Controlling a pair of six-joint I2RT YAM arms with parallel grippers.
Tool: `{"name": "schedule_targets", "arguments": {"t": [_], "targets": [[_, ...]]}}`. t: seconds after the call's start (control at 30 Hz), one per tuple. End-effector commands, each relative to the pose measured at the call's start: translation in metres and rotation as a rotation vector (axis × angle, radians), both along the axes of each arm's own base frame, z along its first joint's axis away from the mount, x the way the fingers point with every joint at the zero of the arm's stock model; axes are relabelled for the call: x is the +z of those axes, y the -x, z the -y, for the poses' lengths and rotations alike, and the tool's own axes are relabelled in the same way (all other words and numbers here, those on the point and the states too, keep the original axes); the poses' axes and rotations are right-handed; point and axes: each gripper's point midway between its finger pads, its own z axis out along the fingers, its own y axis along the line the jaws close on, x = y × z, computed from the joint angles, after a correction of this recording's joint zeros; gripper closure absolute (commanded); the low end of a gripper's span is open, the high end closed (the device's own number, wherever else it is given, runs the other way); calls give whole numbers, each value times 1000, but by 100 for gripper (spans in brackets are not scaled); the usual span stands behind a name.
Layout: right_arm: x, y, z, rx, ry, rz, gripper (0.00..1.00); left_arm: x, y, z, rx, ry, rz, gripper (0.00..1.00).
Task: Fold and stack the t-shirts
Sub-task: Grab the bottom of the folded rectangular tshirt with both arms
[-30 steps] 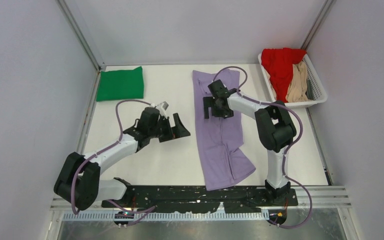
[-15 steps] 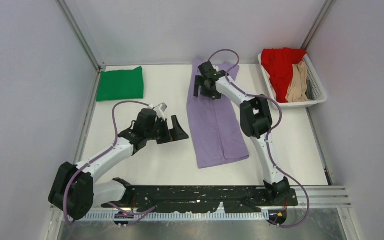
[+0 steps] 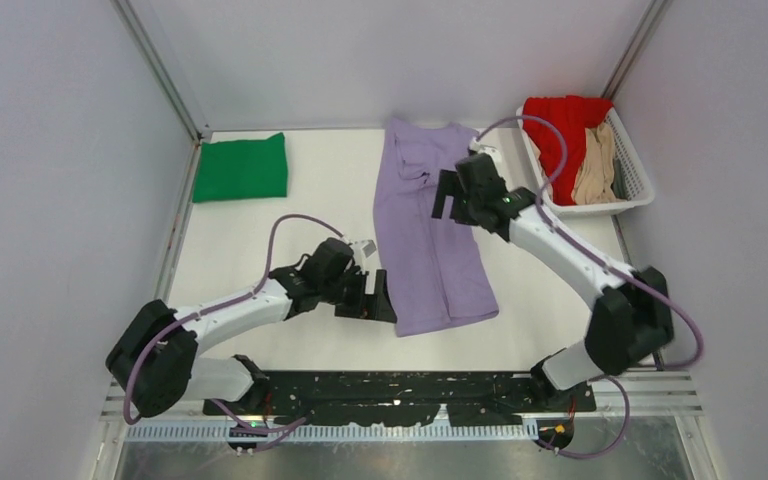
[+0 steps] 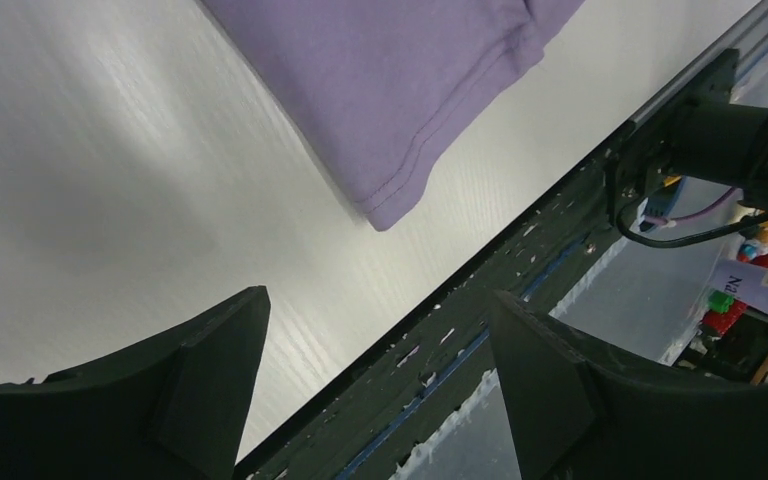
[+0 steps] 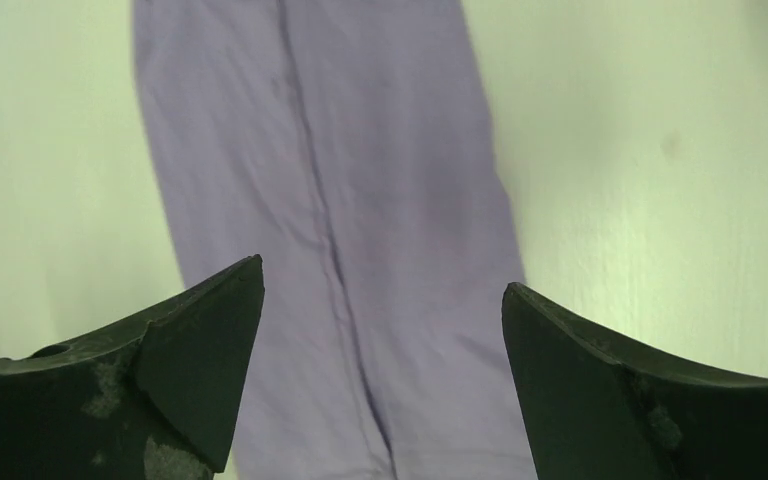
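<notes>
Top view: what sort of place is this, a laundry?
Probably a robot test cell, not a laundry: a white table walled by grey panels, a left arm and right arm bolted at its edge, a lavender t-shirt laid out for folding practice.

Top external: high, behind the arm bases, looking down on the whole table [image 3: 300, 220]. Left wrist: close and low, facing the lavender t-shirt [image 4: 400, 80] at its near corner, plus the near base rail [image 4: 550, 240]. Right wrist: close, looking down along that shirt's length. All three views share the shirt.
</notes>
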Motion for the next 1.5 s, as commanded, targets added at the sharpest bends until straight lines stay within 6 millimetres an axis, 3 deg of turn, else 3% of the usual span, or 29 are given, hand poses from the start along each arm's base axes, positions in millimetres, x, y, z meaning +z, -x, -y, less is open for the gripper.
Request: {"name": "schedule_targets", "arguments": {"t": [0.0,0.03,0.07,0.1,0.23,0.5,0.63,0.7,0.73,0.77,1.0,1.03,1.17,1.37,1.47], "targets": [[-35,62,53,-104,18,-27,5,-5,6,21,-18,-54,7,21],[-56,79,64,-114,31,-74,5,-9,8,25,-27,-69,2,24],[-52,88,69,-120,15,-59,5,-14,11,28,-32,-89,-6,27],[-67,100,76,-127,23,-94,4,-18,12,30,-33,-104,-14,29],[-84,125,80,-97,-9,-136,1,-29,10,38,-28,-125,-33,37],[-114,151,81,-63,-3,-235,32,-57,18,48,-52,-194,-130,64],[-126,161,81,-57,-3,-283,41,-62,14,46,-40,-235,-126,76],[-130,164,82,-56,0,-299,45,-64,11,43,-30,-256,-125,86],[-133,166,82,-55,1,-309,47,-65,11,42,-27,-268,-125,97],[-135,168,82,-53,3,-318,51,-65,10,40,-21,-279,-123,100],[-147,183,74,-1,-31,-377,89,-54,10,28,-5,-258,-55,100],[-145,186,65,43,-73,-381,93,-52,10,26,-5,-253,-44,100],[-139,207,47,136,-156,-421,95,-47,17,17,-20,-243,-29,100],[-138,264,27,282,-203,-547,95,-51,40,-11,-23,-264,-62,100],[-136,289,11,333,-251,-597,95,-47,55,-12,-45,-206,-100,100]]}}
